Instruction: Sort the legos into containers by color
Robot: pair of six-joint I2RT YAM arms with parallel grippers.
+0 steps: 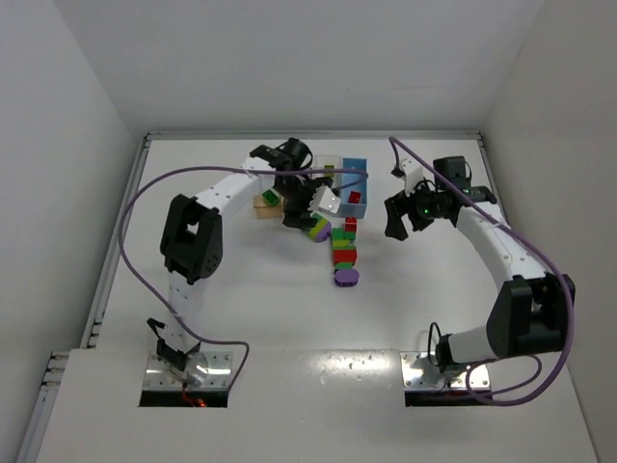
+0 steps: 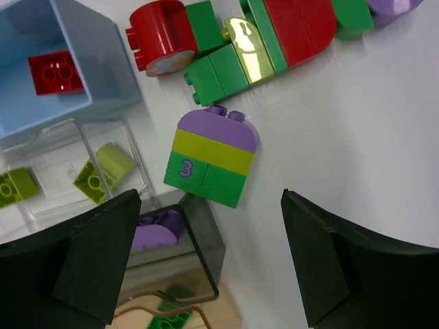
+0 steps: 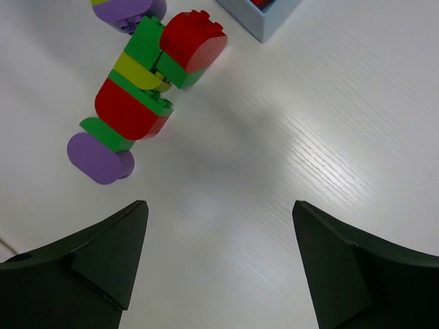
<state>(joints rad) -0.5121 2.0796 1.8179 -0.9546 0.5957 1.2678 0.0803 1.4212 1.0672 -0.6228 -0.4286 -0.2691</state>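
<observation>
- The left gripper [image 2: 209,205] has its fingers [image 2: 82,260] spread wide and grips nothing.
- In the left wrist view, a three-layer stack [image 2: 210,159] lies on the table at 12 o'clock from those fingers. It is purple on top, lime in the middle, and dark green at the bottom with a "3" on it. It sits just beside the smoky grey bin [image 2: 206,240].
- The light blue bin [image 2: 27,113], at 10 o'clock in that view, holds a red brick [image 2: 57,72].
- The clear bin [image 2: 55,171], at 9 o'clock, holds lime bricks [image 2: 103,168].
- The smoky grey bin holds a purple brick [image 2: 156,229].
- The tan bin [image 2: 223,319], at 6 o'clock, holds a dark green brick [image 2: 168,320].
- A chain of joined bricks [image 3: 134,110] in red, green, lime and purple lies on the table [image 3: 309,137]. From above it runs from the bins toward 6 o'clock.
- The right gripper [image 3: 219,212] is also wide open and empty, over bare table. The chain is at 11 o'clock from it and apart from both fingers. A corner of the light blue bin shows at 12 o'clock.
- From above, the right gripper sits at 3 o'clock of the chain, and the left gripper is over the bins.
</observation>
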